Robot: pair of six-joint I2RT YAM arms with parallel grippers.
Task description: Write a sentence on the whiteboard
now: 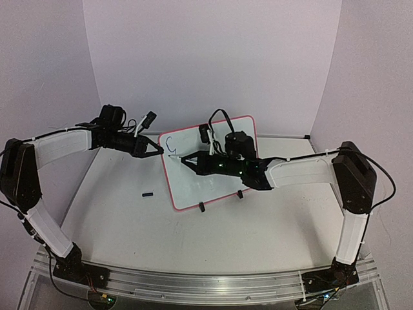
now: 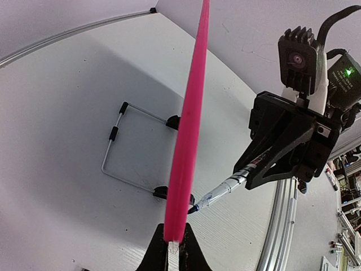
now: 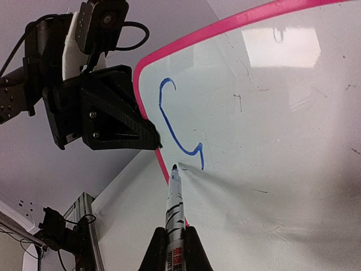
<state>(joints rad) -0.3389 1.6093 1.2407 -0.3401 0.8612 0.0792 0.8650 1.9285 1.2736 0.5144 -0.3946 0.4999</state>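
Note:
The whiteboard point(image 1: 193, 187), white with a pink frame point(image 2: 189, 130), stands tilted on the table. My left gripper point(image 1: 159, 150) point(image 2: 174, 248) is shut on the board's upper left edge. My right gripper point(image 1: 183, 159) point(image 3: 174, 248) is shut on a marker point(image 3: 175, 197) point(image 2: 225, 189) that points at the board face. Of the sentence, one curved blue stroke point(image 3: 177, 127) shows near that corner. The marker's tip is just left of the stroke's lower end, at or barely off the surface; I cannot tell which.
A small black cap point(image 1: 148, 194) lies on the table left of the board. Two black clip feet point(image 1: 202, 206) and a wire stand point(image 2: 121, 144) hold the board up. An aluminium rail point(image 1: 193, 284) runs along the near edge. Purple walls close in behind.

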